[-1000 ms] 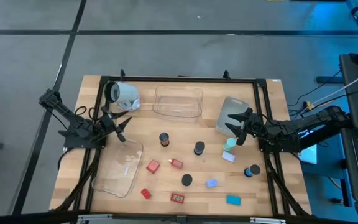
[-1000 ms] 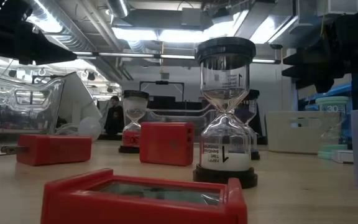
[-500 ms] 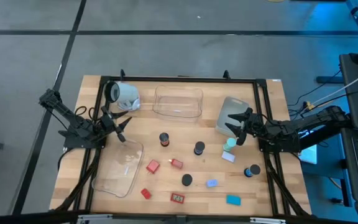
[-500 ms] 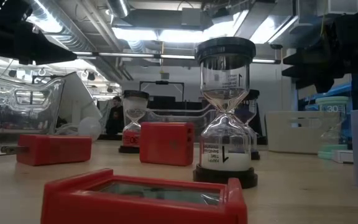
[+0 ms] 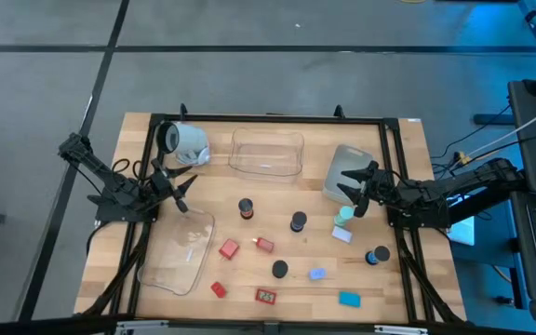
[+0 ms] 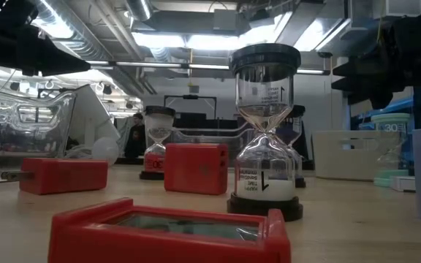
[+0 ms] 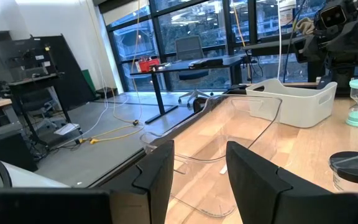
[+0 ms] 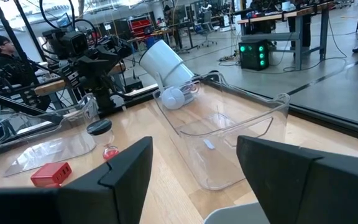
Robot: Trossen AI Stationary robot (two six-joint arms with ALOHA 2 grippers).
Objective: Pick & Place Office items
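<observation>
Small office items lie scattered on the wooden table (image 5: pixel 408 149): red blocks (image 5: pixel 229 248) (image 5: pixel 265 245) (image 5: pixel 266 296), black-topped hourglass timers (image 5: pixel 246 207) (image 5: pixel 298 221) (image 5: pixel 279 269), a teal timer (image 5: pixel 344 215), a lavender piece (image 5: pixel 342 234) and blue blocks (image 5: pixel 317 274) (image 5: pixel 349 299). The low view shows several hourglasses (image 6: pixel 264 131) standing upright among red blocks (image 6: pixel 195 167). My left gripper (image 5: pixel 180 186) hovers open at the table's left, level, pointing toward the middle. My right gripper (image 5: pixel 356 191) hovers open at the right, over the grey tub's edge, with nothing between its fingers.
A clear tray (image 5: pixel 266 152) stands at the far middle, and another clear tray (image 5: pixel 177 251) lies near left. A white mug (image 5: pixel 186 142) lies on its side at the far left. A grey square tub (image 5: pixel 345 170) sits at the right. Black frame rails (image 5: pixel 147 233) run along the table's sides.
</observation>
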